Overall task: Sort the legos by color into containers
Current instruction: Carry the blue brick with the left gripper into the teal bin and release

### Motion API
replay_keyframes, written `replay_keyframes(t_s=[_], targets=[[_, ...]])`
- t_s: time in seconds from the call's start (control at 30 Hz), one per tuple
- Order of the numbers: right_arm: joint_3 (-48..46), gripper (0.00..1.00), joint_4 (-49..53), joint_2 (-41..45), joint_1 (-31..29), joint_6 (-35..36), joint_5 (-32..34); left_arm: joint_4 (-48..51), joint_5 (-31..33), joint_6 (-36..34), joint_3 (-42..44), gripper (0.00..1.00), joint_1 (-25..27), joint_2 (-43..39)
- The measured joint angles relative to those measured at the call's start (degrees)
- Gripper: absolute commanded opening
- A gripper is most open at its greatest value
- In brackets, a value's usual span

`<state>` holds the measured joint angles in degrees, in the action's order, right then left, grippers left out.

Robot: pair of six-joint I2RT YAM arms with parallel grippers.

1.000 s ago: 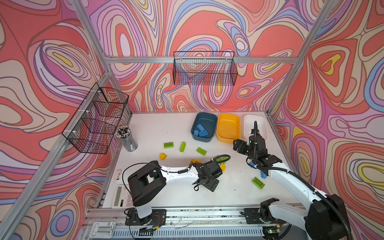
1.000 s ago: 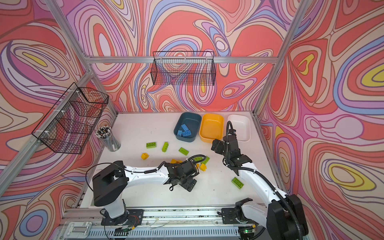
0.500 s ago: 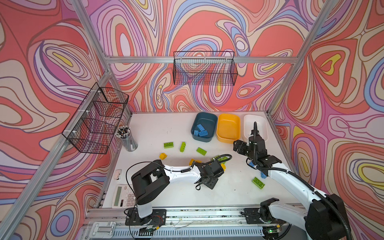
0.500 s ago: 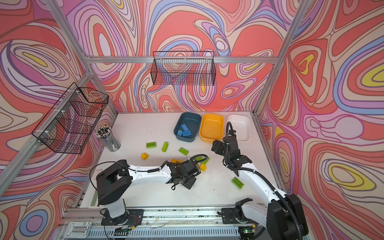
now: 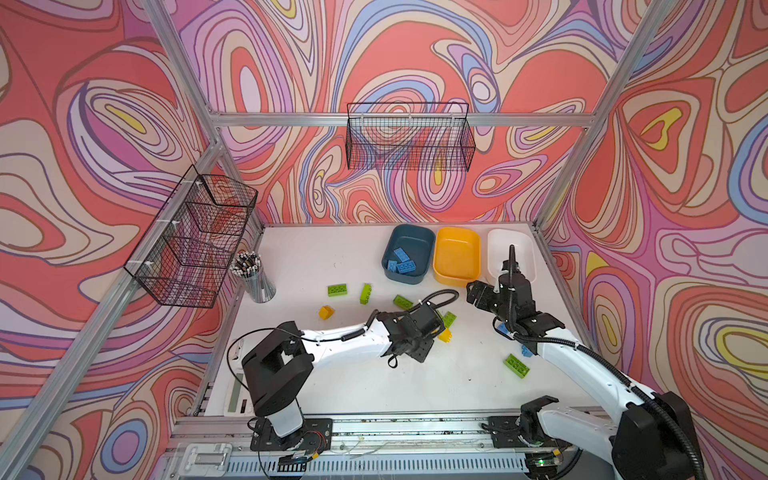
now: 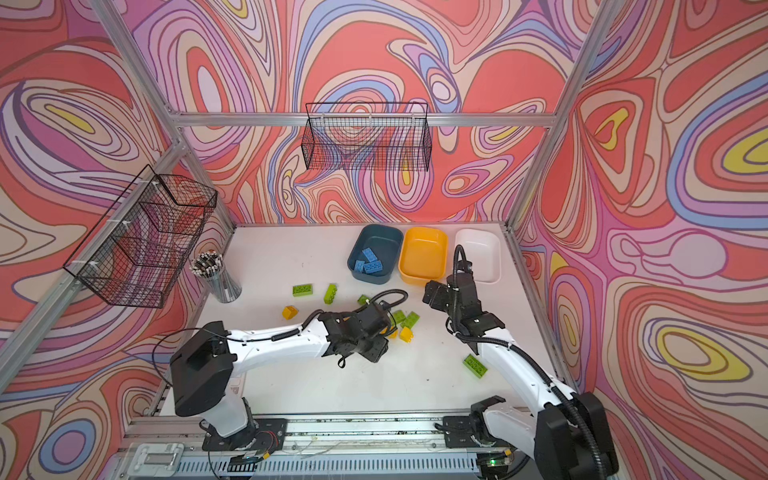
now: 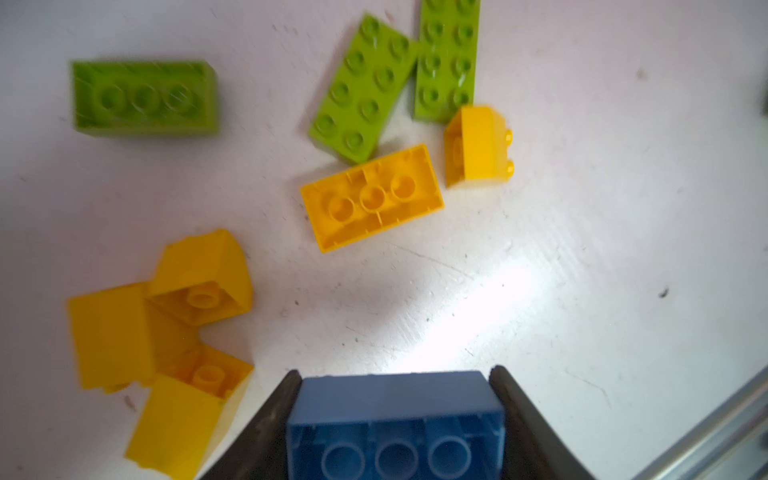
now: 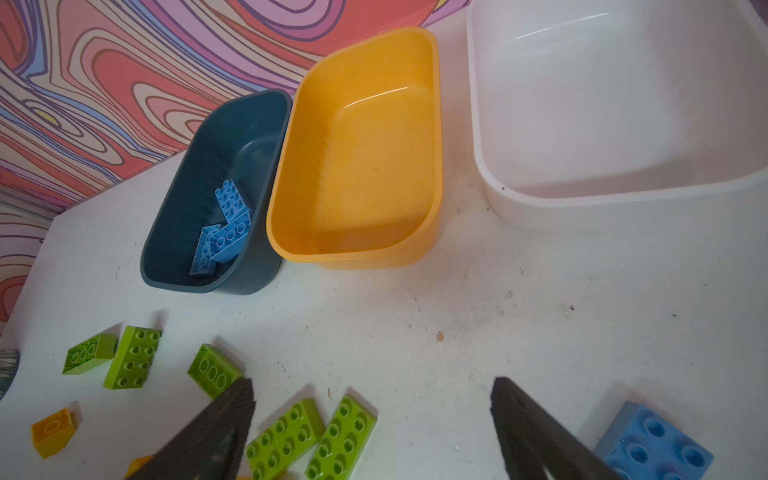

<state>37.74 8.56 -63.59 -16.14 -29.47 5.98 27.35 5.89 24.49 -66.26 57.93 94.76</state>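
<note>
My left gripper [image 7: 395,376] is half closed, clamping a blue brick [image 7: 395,419] by its two ends, with the hollow underside and its three round tubes facing my wrist. Just ahead lie yellow bricks [image 7: 372,197] and lime green bricks [image 7: 361,87]. My right gripper [image 8: 372,386] gapes wide and holds nothing. Beyond it stand the teal tub [image 8: 195,145], which has blue bricks inside, the yellow-orange tub [image 8: 316,166] and the white tub [image 8: 540,124].

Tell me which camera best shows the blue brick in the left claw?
The left wrist view: the blue brick sits close up, underside showing, held in the left gripper. In both top views the left arm hides it; the right wrist view misses it.
</note>
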Motion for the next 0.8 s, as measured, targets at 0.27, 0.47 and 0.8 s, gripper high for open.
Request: replay_keyframes(t_s=[0.27, 0.47, 0.8], targets=[[-3.54, 0.94, -0.48, 2.6, 0.0, -0.22, -1.62, 2.97, -3.65, -5.29, -13.97, 0.49, -13.35, -2.51], [-5.77, 0.94, -1.14, 3.39, 0.0, -0.2, -2.84, 5.57, -7.39, -8.33, -30.82, 0.48, -20.5, 8.28], [-7.32, 0.94, -2.75, 4.31, 0.0, -0.13, -4.37, 11.72, -9.9, -9.92, -56.92, 0.48, -25.86, 32.39]])
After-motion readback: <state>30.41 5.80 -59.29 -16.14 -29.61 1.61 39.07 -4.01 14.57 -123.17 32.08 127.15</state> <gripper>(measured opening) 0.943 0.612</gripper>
